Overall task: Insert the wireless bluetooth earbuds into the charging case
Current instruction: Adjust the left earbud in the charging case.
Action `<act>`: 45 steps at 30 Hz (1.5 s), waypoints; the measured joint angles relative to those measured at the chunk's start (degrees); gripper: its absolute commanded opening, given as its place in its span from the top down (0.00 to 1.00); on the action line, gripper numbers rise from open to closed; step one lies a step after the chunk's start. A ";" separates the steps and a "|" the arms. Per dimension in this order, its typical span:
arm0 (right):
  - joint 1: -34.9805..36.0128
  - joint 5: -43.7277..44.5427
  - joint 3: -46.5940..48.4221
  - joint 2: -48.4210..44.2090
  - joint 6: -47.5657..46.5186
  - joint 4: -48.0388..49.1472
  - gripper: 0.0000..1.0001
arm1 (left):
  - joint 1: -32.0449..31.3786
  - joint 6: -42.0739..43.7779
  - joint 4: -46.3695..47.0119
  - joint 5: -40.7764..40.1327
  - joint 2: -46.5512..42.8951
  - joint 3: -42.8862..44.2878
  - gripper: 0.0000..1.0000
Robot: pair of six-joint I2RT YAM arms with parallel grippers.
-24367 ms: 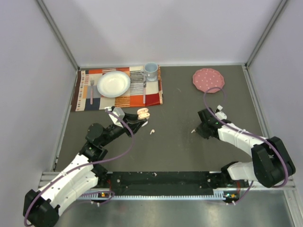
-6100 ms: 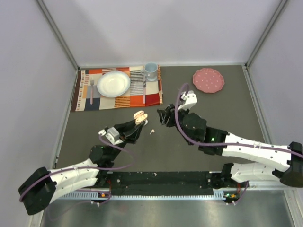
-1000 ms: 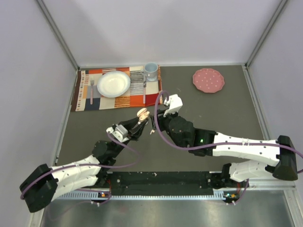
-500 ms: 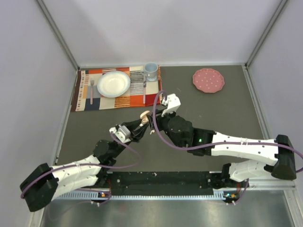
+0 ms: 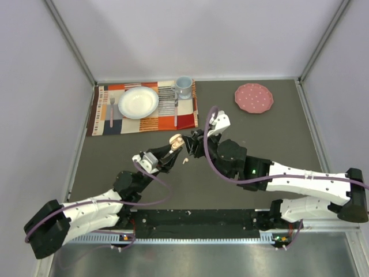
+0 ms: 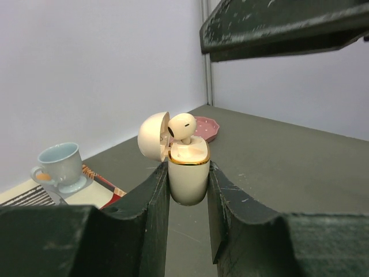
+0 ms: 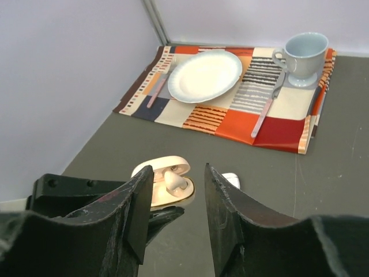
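The cream charging case (image 6: 188, 173) is held upright between the fingers of my left gripper (image 6: 188, 168), its lid (image 6: 153, 135) hinged open. One white earbud (image 6: 182, 126) stands in the case with its head poking above the gold rim. In the top view the case (image 5: 176, 140) is just left of my right gripper (image 5: 192, 142). My right gripper (image 7: 177, 193) hovers above and slightly behind the case (image 7: 155, 193), jaws apart and nothing between them. A second earbud (image 7: 230, 180) lies loose on the dark table, also visible from above as a white earbud (image 5: 185, 160).
A striped placemat (image 5: 185, 118) at the back left carries a white plate (image 5: 138, 102), a blue cup (image 5: 184, 86), a fork and a knife. A pink dotted plate (image 5: 253, 97) sits at the back right. White walls close in the table.
My right gripper has drawn back to the right, away from the case, and its jaws have narrowed a little. The earbud stays standing in the case. My left arm holds still.
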 measured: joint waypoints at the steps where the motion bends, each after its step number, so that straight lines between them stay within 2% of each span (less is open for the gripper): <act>1: -0.13 -0.04 0.00 0.31 0.33 -0.26 0.60 | 0.00 -0.02 -0.02 0.04 -0.11 0.00 1.00; 23: -3.39 -4.46 0.04 3.98 7.63 -2.78 0.63 | 0.00 -0.46 0.35 0.42 -1.84 -0.04 1.00; 36: -3.34 -2.91 0.04 4.02 9.60 -7.48 0.65 | -0.07 -1.33 0.33 -0.48 -2.27 -0.35 1.00; 40: -3.34 -2.19 0.04 3.80 9.25 -8.41 0.54 | -0.07 -1.40 0.76 -0.90 -2.49 -0.37 1.00; 45: -3.37 -0.92 0.04 2.43 7.72 -8.79 0.47 | -0.07 -1.49 1.07 -1.07 -2.49 -0.37 1.00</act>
